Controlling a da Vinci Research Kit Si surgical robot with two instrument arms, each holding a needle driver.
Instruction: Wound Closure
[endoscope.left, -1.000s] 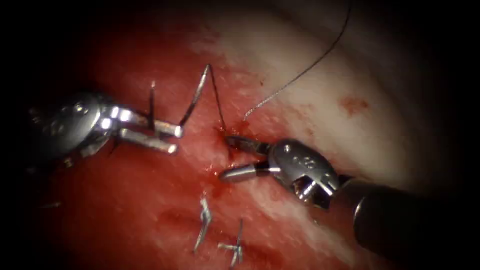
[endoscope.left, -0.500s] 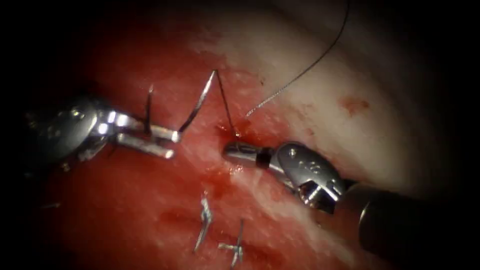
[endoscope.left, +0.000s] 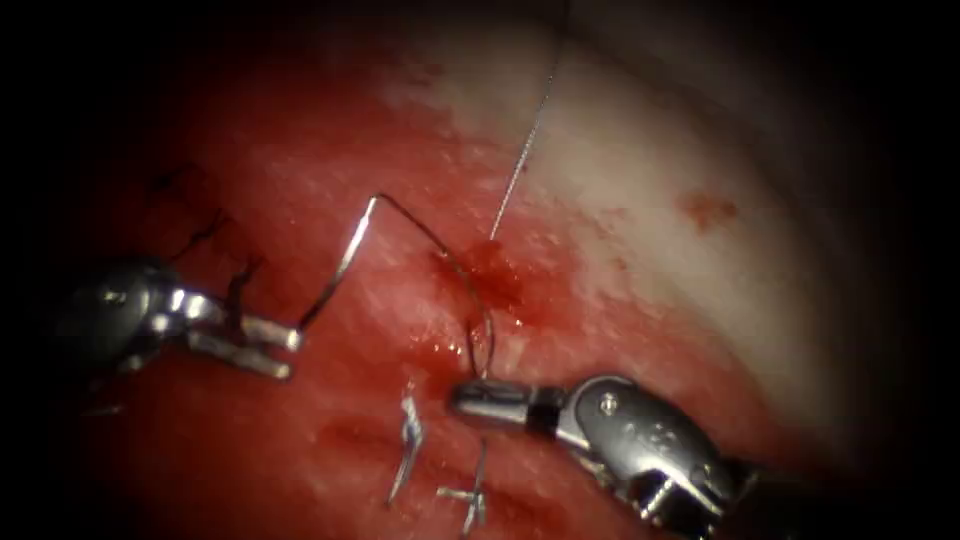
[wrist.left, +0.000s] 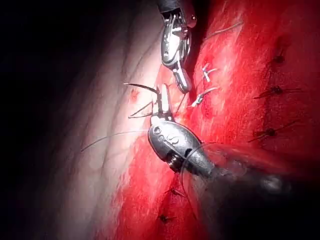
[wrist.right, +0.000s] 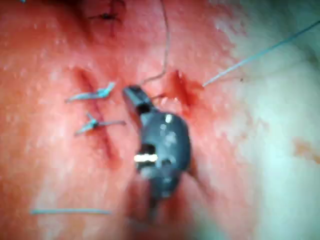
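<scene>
Shiny steel end effectors (endoscope.left: 480, 398), seemingly engraved

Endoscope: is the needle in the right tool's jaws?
No. The left tool holds the needle partway along; the right tool is shut on the thread.

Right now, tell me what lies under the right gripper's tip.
Under the right gripper, shut on the thread, lies red, wet tissue beside knotted stitches. The ground directly beneath its jaws is covered.

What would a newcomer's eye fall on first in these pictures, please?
Probably the curved needle, held partway along by the left tool left of the cut, clear of the tissue. Next, the right tool, shut on the dark thread just below the red fluid.
</scene>
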